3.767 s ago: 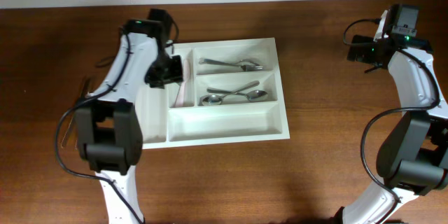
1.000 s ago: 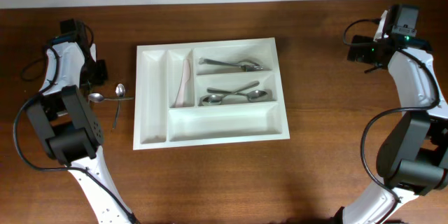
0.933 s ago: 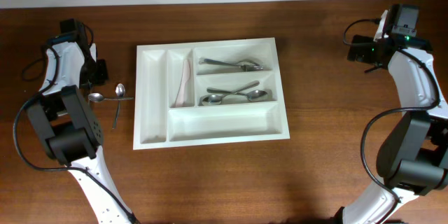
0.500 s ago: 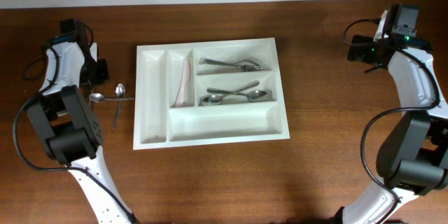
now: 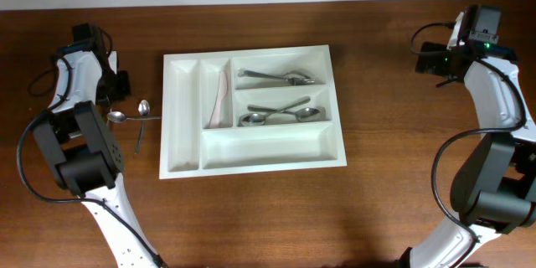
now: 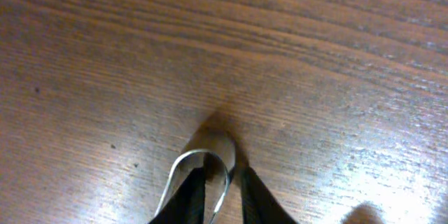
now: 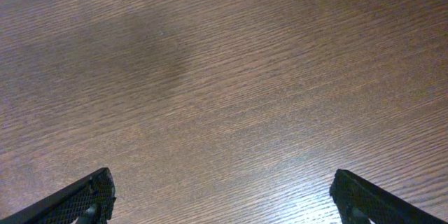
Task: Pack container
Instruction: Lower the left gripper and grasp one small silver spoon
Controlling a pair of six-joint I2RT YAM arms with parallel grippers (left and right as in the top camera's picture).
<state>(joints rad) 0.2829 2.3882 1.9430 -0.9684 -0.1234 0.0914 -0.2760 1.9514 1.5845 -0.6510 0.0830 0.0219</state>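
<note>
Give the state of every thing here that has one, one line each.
container: flat on the table, partly filled; leftmost and bottom compartments empty.
packed utensils: lying in the upper two wide compartments and one narrow one.
loose spoons: on the table left of the container, unpacked.
left gripper: jaws nearly closed around the bent end of metal tongs; grip unclear.
right gripper: jaws wide open, empty.
</note>
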